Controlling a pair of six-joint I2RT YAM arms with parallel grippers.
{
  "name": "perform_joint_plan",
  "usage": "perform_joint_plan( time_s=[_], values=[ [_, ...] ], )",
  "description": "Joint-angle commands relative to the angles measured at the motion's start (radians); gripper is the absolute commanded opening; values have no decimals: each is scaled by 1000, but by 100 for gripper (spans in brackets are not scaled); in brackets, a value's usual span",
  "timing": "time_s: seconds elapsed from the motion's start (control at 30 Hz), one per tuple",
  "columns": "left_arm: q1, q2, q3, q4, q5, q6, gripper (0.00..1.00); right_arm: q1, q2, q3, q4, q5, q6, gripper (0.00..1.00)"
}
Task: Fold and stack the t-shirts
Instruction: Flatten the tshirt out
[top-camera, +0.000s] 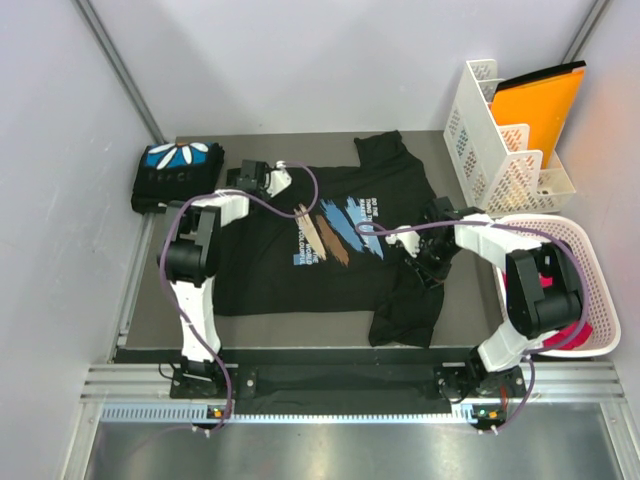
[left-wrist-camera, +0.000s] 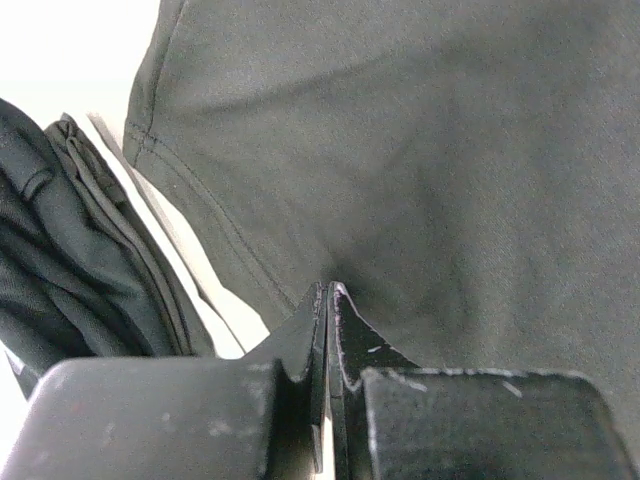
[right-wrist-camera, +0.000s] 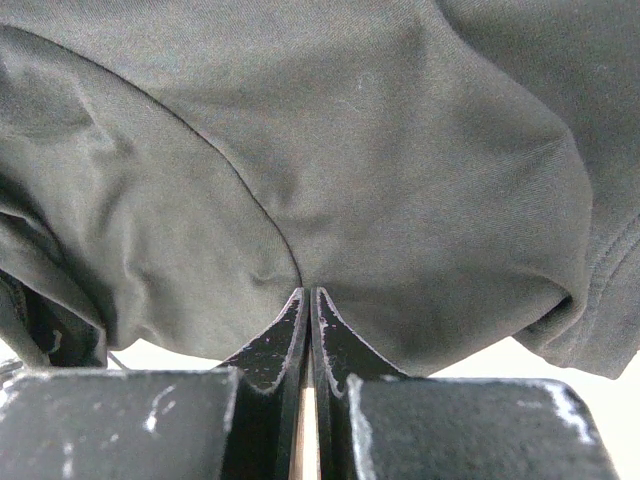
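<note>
The spread shirt (top-camera: 300, 285) lies on the middle of the table (top-camera: 300, 325), print up. The folded shirt (top-camera: 175, 170) sits at the far left. The left gripper (left-wrist-camera: 328, 295) pinches cloth at the spread shirt's far left edge. The right gripper (right-wrist-camera: 305, 295) pinches its right side. A rack (top-camera: 480, 140) stands far right and a basket (top-camera: 590, 260) near right. The right arm (top-camera: 530, 290) hides part of the basket, and a cable (top-camera: 310, 195) crosses the print.

I can make out white lettering (top-camera: 377, 205) on the spread-out t-shirt (top-camera: 320, 275), beside its blue-and-tan brush strokes, but it is too small for me to read. A faint row of marks under the white petals on the folded t-shirt (top-camera: 172, 178) is equally illegible.
</note>
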Motion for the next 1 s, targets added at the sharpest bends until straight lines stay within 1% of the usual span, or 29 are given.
perform_joint_plan(
  time_s=[0.0,0.4,0.73,0.97],
  values=[
    [3,26,53,-46,-16,-27,0,-9,-1,14,8,-19,-6,0],
    [36,72,101,-23,-137,10,0,-9,26,-9,-15,30,-24,0],
    [52,112,142,-12,-149,35,0,-9,40,-12,-36,62,-30,0],
    [53,118,150,0,-135,41,0,-9,66,-20,-21,70,-21,0]
  ],
)
